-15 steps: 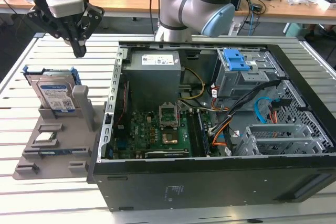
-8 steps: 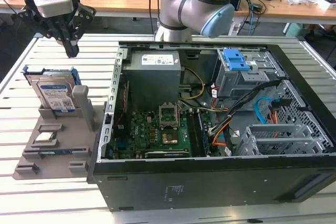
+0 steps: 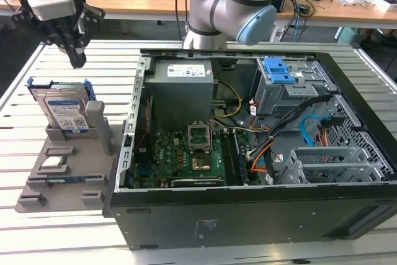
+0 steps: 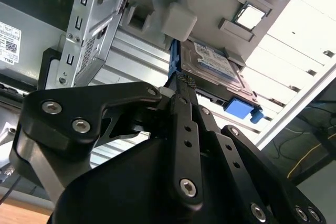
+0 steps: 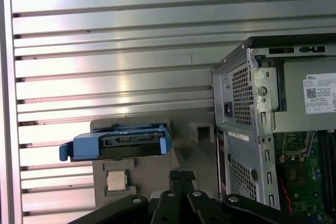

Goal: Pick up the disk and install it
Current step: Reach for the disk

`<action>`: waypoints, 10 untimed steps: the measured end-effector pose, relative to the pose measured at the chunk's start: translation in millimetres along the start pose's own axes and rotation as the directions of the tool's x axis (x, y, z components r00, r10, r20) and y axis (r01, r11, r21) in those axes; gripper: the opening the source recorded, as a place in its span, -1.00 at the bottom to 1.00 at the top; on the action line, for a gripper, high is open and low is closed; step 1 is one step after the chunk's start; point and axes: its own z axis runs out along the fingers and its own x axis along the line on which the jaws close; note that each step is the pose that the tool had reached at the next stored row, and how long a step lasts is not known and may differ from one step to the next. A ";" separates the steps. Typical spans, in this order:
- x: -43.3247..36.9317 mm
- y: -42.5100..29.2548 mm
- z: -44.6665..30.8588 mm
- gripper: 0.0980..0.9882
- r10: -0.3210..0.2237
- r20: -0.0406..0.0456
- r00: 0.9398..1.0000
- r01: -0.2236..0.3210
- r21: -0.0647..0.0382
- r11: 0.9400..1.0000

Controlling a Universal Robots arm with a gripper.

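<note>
On the ribbed silver metal table [image 3: 62, 240], a large open black metal computer case [image 3: 248, 215], crowded inside and likely to snag a load carried in tilted. On the exterior view's left of it, a flat grey plastic holder [image 3: 80, 159], its upright post [image 3: 99, 122] easy to bump. Standing on edge in that holder, outside the case, the rectangular silver metal disk [image 3: 65, 110] in its blue frame. Hovering above, apart, the black gripper [image 3: 77, 60], closed and empty: descending so, would probably strike the disk's top edge instead of straddling it. Nearby, a small square silver processor chip [image 3: 53, 164], a possible wrong target.

Slatted metal table [image 3: 62, 240], wooden desks [image 3: 136, 4] behind
</note>
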 end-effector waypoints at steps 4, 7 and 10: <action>7.9 -0.6 -0.2 -0.98 0.000 0.000 1.000 0.000 0.000 1.000; 12.2 -0.9 -0.3 -0.98 0.000 0.000 1.000 0.000 0.000 1.000; 16.0 -1.2 -0.4 -0.98 0.000 0.000 1.000 0.000 0.000 1.000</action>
